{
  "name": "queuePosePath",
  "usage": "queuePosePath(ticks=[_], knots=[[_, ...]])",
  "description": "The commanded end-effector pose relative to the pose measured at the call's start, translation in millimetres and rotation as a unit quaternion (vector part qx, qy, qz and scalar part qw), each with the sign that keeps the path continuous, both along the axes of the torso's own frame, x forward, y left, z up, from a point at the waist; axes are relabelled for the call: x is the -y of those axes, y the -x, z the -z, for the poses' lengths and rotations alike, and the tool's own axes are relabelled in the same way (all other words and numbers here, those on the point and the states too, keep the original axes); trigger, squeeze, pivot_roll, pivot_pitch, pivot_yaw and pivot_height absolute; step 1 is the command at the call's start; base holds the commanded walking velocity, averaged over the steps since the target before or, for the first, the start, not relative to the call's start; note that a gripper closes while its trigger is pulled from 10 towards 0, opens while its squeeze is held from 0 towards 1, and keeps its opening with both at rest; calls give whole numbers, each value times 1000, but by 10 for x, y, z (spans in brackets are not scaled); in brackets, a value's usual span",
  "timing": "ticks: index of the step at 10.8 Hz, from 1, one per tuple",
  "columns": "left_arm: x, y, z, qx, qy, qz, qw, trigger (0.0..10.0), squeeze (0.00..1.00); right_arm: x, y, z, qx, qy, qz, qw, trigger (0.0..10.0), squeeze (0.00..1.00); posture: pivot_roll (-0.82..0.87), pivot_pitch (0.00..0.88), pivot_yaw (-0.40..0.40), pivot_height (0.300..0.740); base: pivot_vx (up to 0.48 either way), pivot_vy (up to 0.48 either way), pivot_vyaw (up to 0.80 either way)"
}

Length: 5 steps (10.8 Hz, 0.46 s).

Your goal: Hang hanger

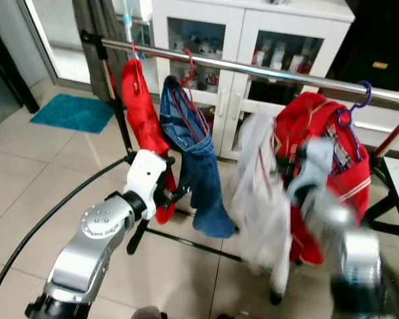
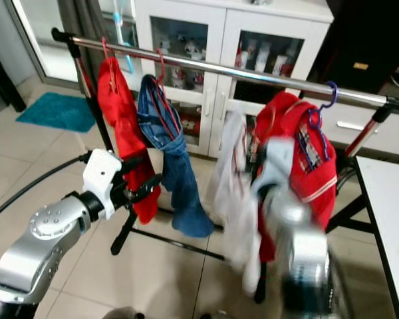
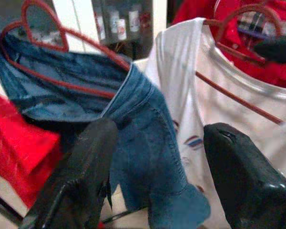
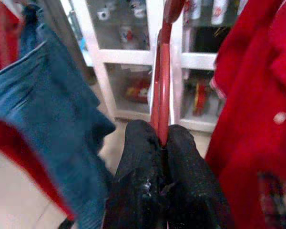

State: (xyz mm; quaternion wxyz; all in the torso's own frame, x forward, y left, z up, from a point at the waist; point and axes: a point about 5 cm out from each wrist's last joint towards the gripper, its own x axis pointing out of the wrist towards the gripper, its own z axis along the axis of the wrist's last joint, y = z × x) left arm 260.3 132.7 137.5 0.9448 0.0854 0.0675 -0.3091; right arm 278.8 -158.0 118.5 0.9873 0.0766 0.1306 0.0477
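Carrying the red hanger (image 4: 161,76) with its white shirt (image 1: 258,193), pinched in the right claw (image 4: 163,143), below the rail (image 1: 279,74); hooking remains; left claw (image 3: 157,176) spread, idle.

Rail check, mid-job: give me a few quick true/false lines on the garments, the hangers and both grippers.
1. The right gripper is shut on a red hanger. True.
2. The left gripper is shut on the jeans. False: it is open, holding nothing.
3. The white shirt already hangs from the rail. False: its hanger is in the right gripper, below the rail.
4. A purple hanger hooks over the rail. True.
5. The jeans hang on a red hanger. True.
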Motion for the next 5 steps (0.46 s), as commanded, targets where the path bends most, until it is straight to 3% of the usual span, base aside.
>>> queuePosePath(ticks=[1, 3, 5], knots=[[-22, 10, 18, -5, -7, -6, 1000, 10000, 0, -35, 36, -107, 20, 3, 0, 1000, 0, 0, 50, 41, -39, 740, 0, 0, 0], [-24, 10, 18, -5, -7, -10, 1000, 10000, 0, -21, 168, -34, 7, -12, 22, 1000, 0, 0, 54, 51, -42, 740, -120, 0, 0], [-38, 11, -1, -6, -3, -12, 1000, 10000, 0, -87, 204, -59, 13, -7, -7, 1000, 0, 0, 54, 58, -41, 740, -120, 0, 0]])
